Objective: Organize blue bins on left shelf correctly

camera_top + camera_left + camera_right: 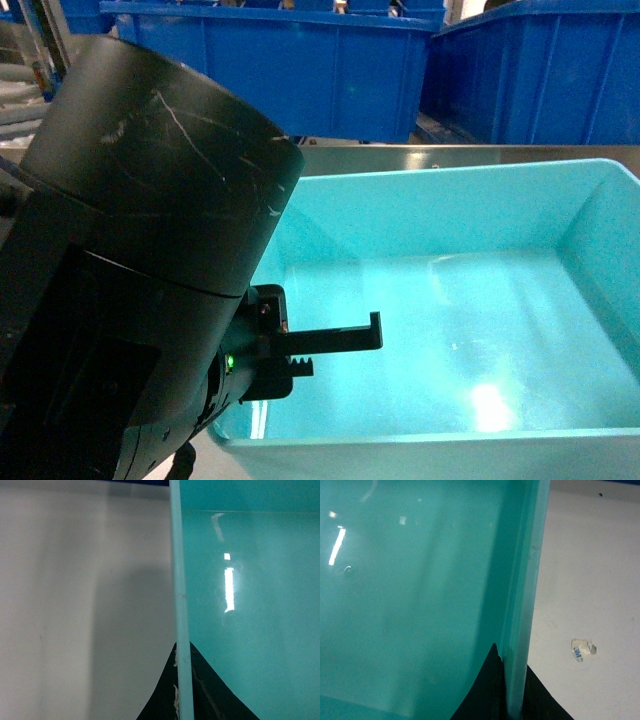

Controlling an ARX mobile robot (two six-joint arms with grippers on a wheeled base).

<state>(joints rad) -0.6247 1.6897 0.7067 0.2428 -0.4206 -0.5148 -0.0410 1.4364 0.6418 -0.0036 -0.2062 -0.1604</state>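
Turquoise tub (450, 330) rims sit clamped between both hands' fingers (left (181, 700), right (512, 695)).

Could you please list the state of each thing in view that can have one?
Turquoise bin: upright, empty, held by its two side walls.
Left claw: shut on the bin's left wall, one finger on each side of the rim.
Right claw: shut on the bin's right wall, straddling the rim.
Dark blue crates: upright behind the bin, contents hidden.
Sticker scrap: lying on the pale surface, torn.
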